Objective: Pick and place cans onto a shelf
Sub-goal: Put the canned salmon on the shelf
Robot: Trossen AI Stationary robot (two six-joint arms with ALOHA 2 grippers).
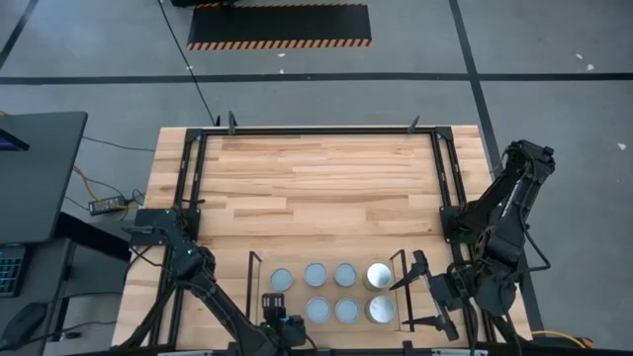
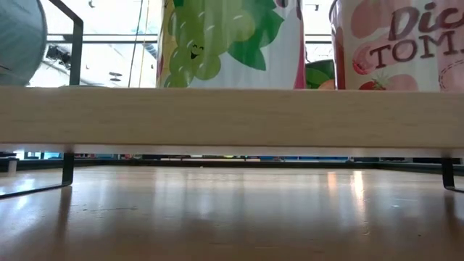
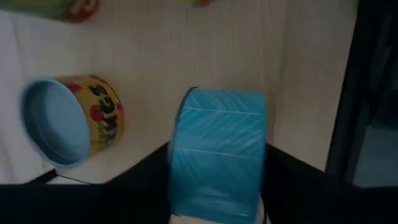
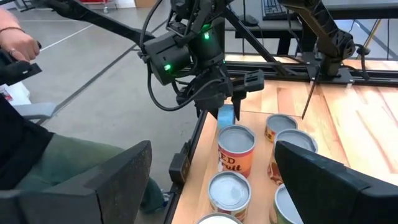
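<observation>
pinched between the fingers of my left tool (image 3: 217, 186) is a can (image 3: 217, 149) with a blue-looking wrapper, lying sideways to the camera and filling the space right in front of my wrist. just past it stands a can with a yellowish label (image 3: 68, 121), already on the light wood of the shelf (image 1: 388, 259).

from above, seven cans (image 1: 331, 290) sit in the shelf: four in the far row, three in the near row. the one open spot is the near-row end nearest my left tool (image 1: 281, 322), which hangs right over that gap, so i judge the can i carry is the eighth and last. it does not look set down yet, though the right wrist view shows it under my left tool (image 4: 225, 102), down at about the level of the others.

my right tool (image 1: 423, 292) waits just outside the other end of the shelf, fingers spread and holding nothing.

so most of the job looks done: lower this can into the last spot, let go, draw back. nothing else is waiting on the table (image 1: 316, 178) that i can see.
</observation>
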